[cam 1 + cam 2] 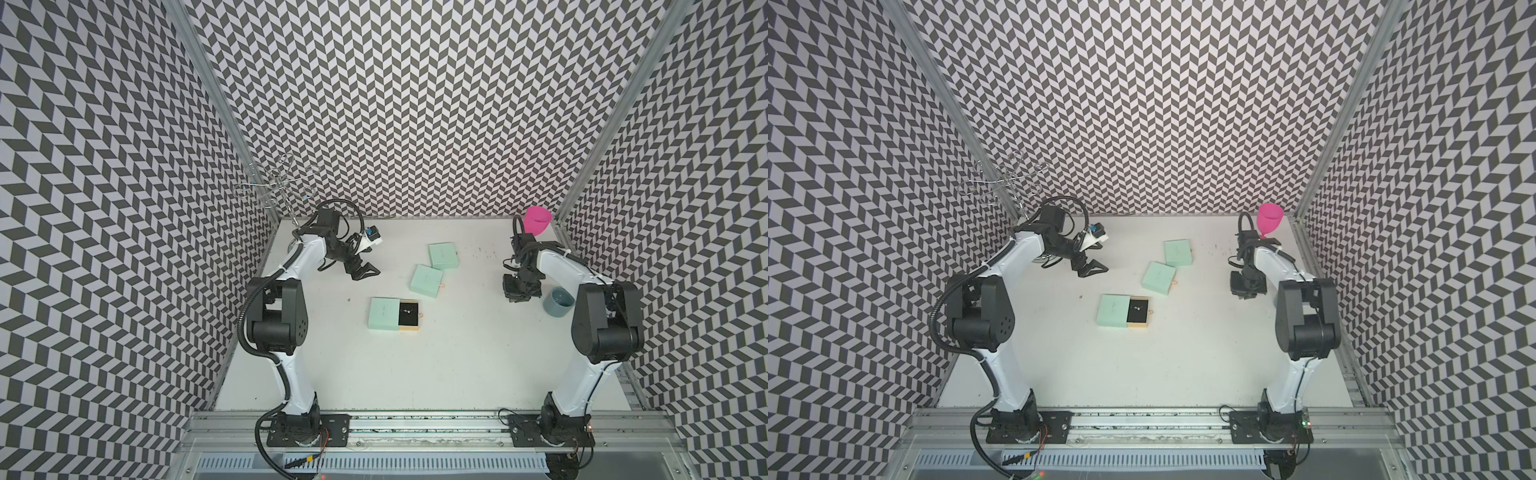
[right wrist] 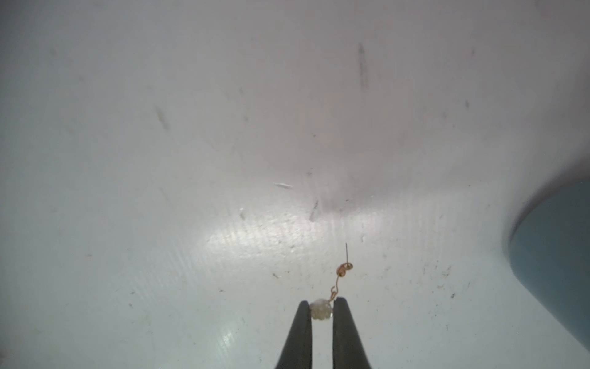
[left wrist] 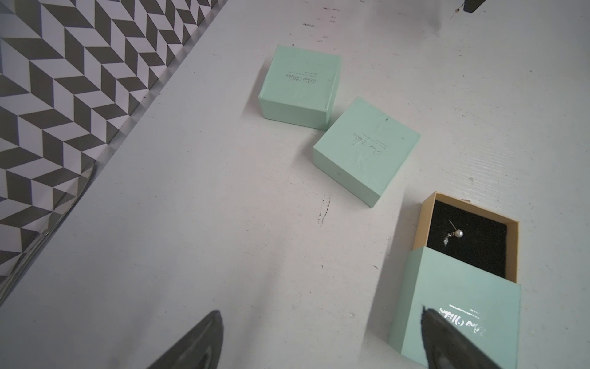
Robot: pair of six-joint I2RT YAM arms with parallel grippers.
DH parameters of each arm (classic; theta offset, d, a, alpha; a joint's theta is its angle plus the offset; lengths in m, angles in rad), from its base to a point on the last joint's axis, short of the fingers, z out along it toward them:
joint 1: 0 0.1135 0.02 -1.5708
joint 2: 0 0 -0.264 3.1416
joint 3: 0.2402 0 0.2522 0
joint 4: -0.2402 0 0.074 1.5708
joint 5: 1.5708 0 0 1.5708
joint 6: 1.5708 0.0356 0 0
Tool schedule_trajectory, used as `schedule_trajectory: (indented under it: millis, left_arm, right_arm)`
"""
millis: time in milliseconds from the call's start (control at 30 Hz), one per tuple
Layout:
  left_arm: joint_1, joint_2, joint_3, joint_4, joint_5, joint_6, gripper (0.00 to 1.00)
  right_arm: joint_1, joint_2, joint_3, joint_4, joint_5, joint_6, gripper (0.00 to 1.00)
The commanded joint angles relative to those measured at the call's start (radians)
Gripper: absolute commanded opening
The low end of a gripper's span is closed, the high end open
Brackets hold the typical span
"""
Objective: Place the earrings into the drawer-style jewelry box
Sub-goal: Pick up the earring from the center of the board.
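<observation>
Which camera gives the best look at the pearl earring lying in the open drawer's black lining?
Left wrist: the small pearl-and-silver-wire earring is large and sharp on the black foam. In both top views it is just a tiny glint. The right wrist view misses it.

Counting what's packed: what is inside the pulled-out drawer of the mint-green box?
A pearl earring with a thin pin lies on the black lining of the drawer. The drawer's remainder is under the mint-green sleeve, so anything there is hidden.

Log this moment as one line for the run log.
right gripper: shut on beaded earring | left gripper: open, empty | drawer: open, pearl earring inside
</observation>
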Motion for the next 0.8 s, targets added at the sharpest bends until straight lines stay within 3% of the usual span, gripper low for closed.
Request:
schedule_trajectory:
  millis: [0, 533, 767]
  left_arm:
    - [-0.005, -0.042, -0.01, -0.016, 0.001, 0.025, 0.97]
    - [-0.004, -0.099, -0.122, -0.011, -0.036, 0.051, 0.97]
    - [0.0, -0.106, -0.14, -0.004, -0.036, 0.053, 0.97]
  right_arm:
    - [0.077, -0.035, 0.045, -0.054, -0.035, -0.007, 0.11]
    - [0.43, 0.107, 0.354, -0.149, -0.24, 0.044, 0.12]
    - [0.524, 0.206, 0.499, -0.182, -0.27, 0.041, 0.12]
